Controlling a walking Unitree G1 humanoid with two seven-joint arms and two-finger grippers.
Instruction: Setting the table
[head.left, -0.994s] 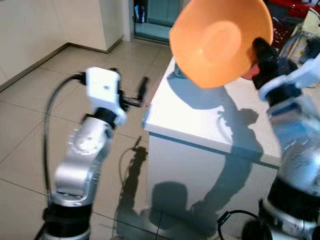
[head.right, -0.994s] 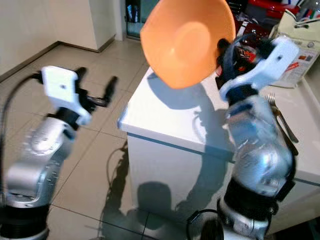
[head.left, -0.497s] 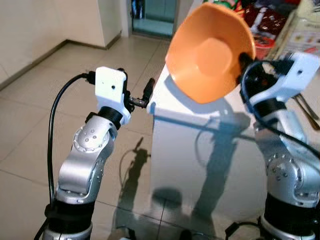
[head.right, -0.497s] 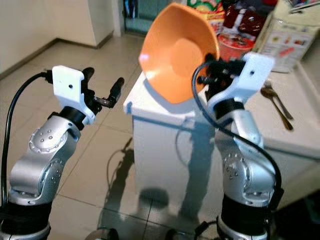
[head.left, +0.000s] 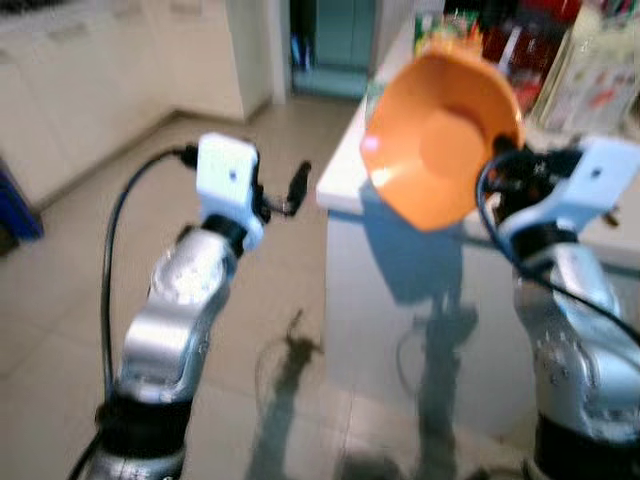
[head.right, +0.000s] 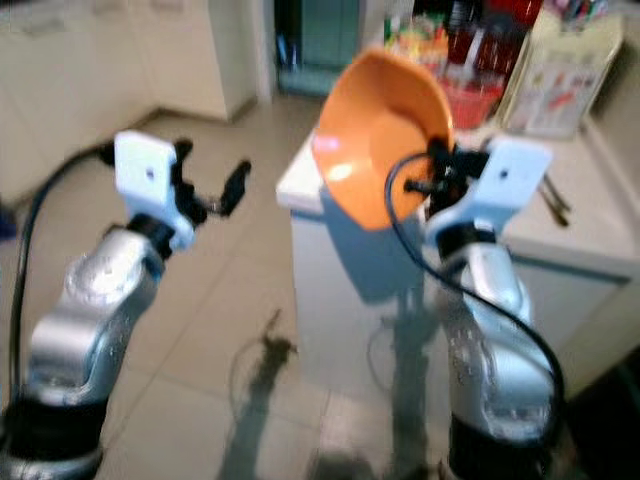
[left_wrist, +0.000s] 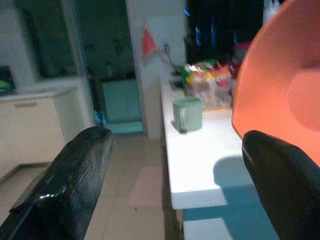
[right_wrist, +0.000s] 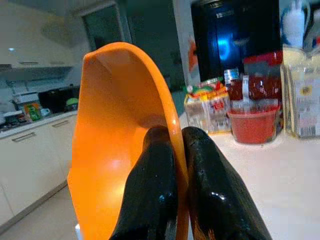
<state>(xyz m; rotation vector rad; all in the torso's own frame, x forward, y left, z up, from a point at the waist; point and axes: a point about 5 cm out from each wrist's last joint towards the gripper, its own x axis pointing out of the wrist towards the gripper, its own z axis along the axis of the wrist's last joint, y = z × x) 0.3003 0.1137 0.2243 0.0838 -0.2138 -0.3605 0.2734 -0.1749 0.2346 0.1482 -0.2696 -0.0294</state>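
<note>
An orange bowl (head.left: 440, 140) hangs tilted on its side above the near corner of the white table (head.right: 580, 235). My right gripper (right_wrist: 177, 150) is shut on the bowl's rim (right_wrist: 175, 125), one finger inside and one outside. The left gripper (head.left: 285, 195) is raised over the floor to the left of the table, open and holding nothing; its two black fingers (left_wrist: 65, 185) frame the table's end in the left wrist view. A green mug (left_wrist: 188, 114) stands on the table near that end.
Snack packets (left_wrist: 210, 82), a red-lidded container (right_wrist: 252, 117) and a carton (head.right: 555, 70) crowd the table's far side. Cutlery (head.right: 553, 195) lies on the right part. Beige tiled floor (head.left: 70, 290) spreads left, with white cabinets (head.left: 100, 80) and a doorway (head.left: 335, 45) behind.
The whole picture has shifted and blurred, so the camera has moved; the table now looks farther off. The bowl stays in my right gripper, and the left gripper stays open.
</note>
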